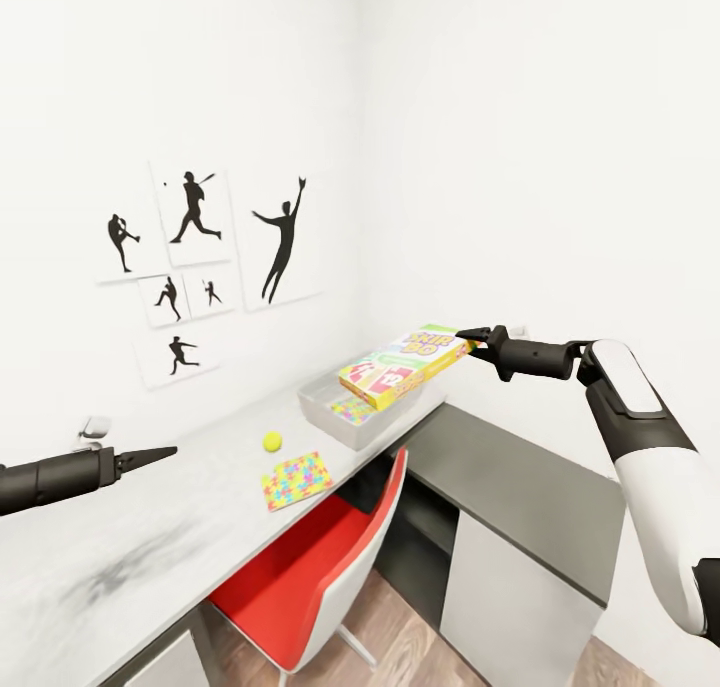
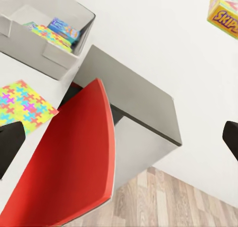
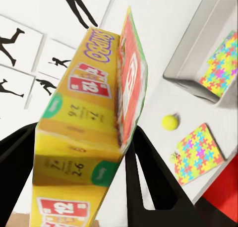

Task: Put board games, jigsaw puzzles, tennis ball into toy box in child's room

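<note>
The right gripper (image 1: 468,339) reaches in from 3 o'clock in the head view, its jaws clamped on one end of the SKIP-BO board game (image 1: 405,364). The box hangs tilted in the air above the toy box (image 1: 322,407), its far end lowest and just over the bin's open top. In the right wrist view the game (image 3: 94,113) runs lengthwise away from the camera with black fingers (image 3: 148,172) pressed against both its sides.

The toy box stands on the light-grey tabletop (image 1: 150,527) near the corner where it meets the lower dark-grey section (image 1: 520,477). Inside it, the left wrist view shows a jigsaw puzzle (image 2: 49,36) lying flat with a small blue board game (image 2: 64,28) beside it.

A second jigsaw puzzle (image 1: 297,479) lies flat on the tabletop at about 7 o'clock from the bin, near the front edge. The tennis ball (image 1: 272,441) sits just beyond it, between the puzzle and the wall, apart from both puzzle and bin.

The left gripper (image 1: 150,456) hovers over the tabletop at 9 o'clock in the head view, well apart from the toys, holding nothing; its jaws look nearly together there, though the left wrist view shows fingertips (image 2: 10,145) at opposite edges, so I cannot tell their spread.

A red chair (image 1: 320,567) is tucked under the desk. Baseball silhouette pictures (image 1: 195,217) hang on the wall.
</note>
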Available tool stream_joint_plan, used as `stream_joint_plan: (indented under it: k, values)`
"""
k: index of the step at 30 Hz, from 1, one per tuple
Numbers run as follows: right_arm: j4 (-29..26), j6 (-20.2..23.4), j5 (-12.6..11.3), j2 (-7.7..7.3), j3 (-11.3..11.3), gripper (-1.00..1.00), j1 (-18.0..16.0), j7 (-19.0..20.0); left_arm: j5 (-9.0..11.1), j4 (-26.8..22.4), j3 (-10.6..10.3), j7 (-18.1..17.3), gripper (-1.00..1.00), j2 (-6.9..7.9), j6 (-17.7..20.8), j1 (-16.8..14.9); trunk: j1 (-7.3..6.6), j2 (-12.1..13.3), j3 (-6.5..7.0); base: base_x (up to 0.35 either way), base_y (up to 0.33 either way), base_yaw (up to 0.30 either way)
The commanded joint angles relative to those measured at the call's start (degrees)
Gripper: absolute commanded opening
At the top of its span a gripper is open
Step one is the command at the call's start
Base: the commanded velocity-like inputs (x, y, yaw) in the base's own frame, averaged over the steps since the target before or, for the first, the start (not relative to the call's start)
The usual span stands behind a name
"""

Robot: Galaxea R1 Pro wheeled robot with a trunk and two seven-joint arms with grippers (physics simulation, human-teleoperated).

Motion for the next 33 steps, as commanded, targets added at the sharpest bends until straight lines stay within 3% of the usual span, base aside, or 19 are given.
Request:
stream_joint_plan:
  k: [1,13,26,29,33]
  values:
    - [0.0,0.0,-0.8,-0.05,0.1,-1.0,0.0,-0.5,0.1,0.0,0.0,-0.1,1.0,-0.04,0.6,0.0,0.05,-0.1,-0.08,0.216,-0.27,-0.076]
    - [0.0,0.0,-0.8,0.03,0.2,-1.0,0.0,-0.5,0.0,0.0,0.0,-0.1,1.0,-0.12,0.6,0.0,0.05,-0.1,-0.08,0.254,-0.219,-0.021]
    - [0.0,0.0,-0.6,0.62,0.4,-1.0,0.0,-0.6,0.0,0.0,0.1,-0.1,1.0,-0.12,0.6,0.0,0.05,-0.1,-0.08,0.095,-0.026,-0.24]
    - [0.0,0.0,2.0,0.81,1.4,-1.0,0.0,-0.6,0.0,0.0,0.1,-0.1,1.0,-0.12,0.6,0.0,0.05,-0.1,-0.08,0.002,0.0,-0.25]
    - [0.0,0.0,3.3,0.88,1.6,-1.0,0.0,-0.6,0.0,0.0,0.1,-0.1,1.0,-0.12,0.6,0.0,0.05,-0.1,-0.08,0.0,0.0,-0.1]
